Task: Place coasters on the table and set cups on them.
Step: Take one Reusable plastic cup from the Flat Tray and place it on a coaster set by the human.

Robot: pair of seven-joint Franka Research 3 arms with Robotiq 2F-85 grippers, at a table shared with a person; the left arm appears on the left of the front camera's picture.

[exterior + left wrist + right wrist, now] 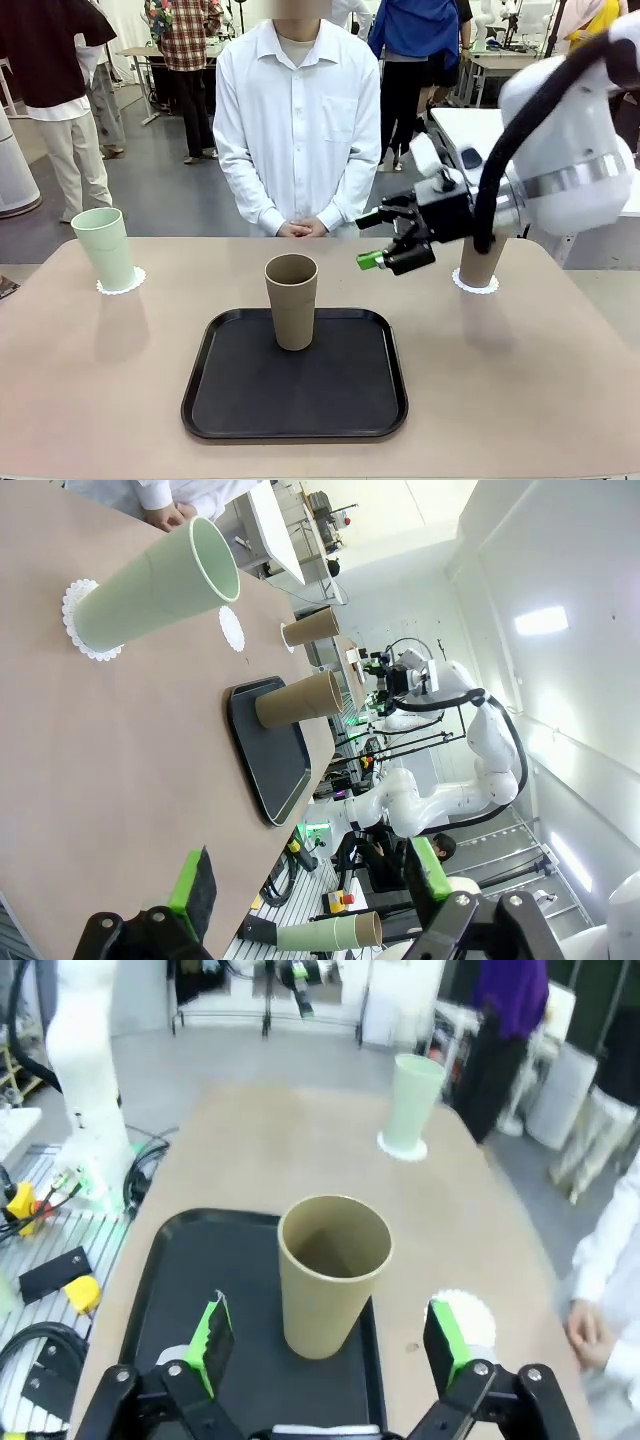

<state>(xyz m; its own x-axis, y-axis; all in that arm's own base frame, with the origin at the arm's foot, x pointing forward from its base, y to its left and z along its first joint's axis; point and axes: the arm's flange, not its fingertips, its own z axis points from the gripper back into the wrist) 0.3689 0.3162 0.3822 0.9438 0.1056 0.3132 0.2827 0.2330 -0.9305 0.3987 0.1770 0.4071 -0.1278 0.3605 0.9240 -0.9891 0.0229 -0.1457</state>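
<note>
Hovering open-jawed, the right gripper [388, 241] faces the tan cup [291, 299] — left gripper [310, 885] open too.

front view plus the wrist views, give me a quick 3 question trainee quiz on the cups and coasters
1. True or false: the mint green cup stands on a coaster.
2. Where is the tan cup nearest the right pincer? A) on the black tray B) on a coaster C) lying on the table
3. Fill in: the empty coaster lies on the ____, toward the person's side of the tray.

Key: 1 true; 2 A; 3 table.
</note>
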